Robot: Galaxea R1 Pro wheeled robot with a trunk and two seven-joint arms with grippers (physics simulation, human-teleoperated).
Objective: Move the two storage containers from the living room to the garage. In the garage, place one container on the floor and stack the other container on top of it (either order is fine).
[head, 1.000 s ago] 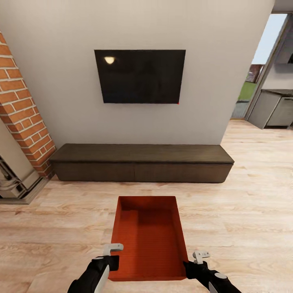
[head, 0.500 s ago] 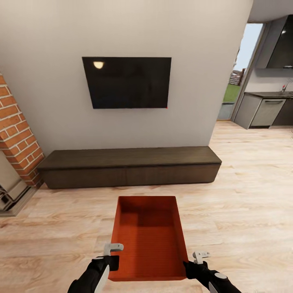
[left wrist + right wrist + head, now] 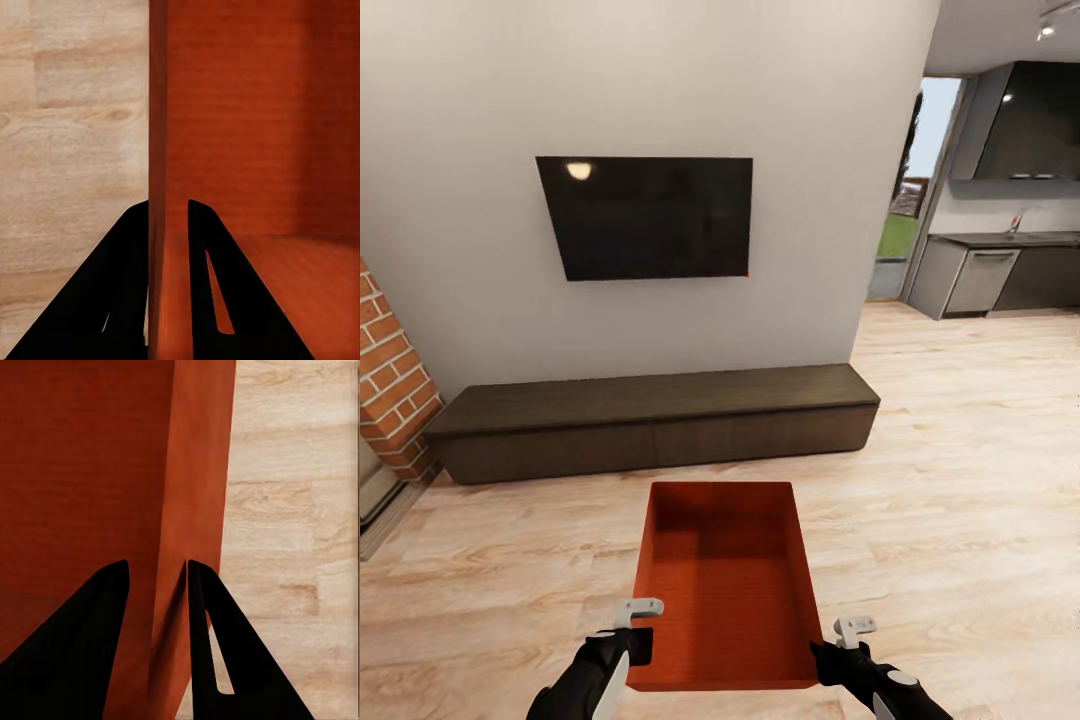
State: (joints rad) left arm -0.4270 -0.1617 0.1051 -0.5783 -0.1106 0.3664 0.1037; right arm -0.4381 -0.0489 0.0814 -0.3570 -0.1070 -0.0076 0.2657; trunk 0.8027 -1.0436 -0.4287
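Note:
An open orange-red storage container hangs in front of me above the light wood floor of the living room, held by both arms. My left gripper is shut on its left wall, one black finger on each side. My right gripper is shut on the right wall in the same way. The container is empty inside.
A long dark low cabinet runs along the pale wall under a black TV. The brick chimney stands at the left edge. To the right an opening leads to a kitchen with grey cabinets.
The whole view has swung to the right: TV, cabinet and chimney slid left and more of the kitchen shows. The container and both grippers keep their place in the picture.

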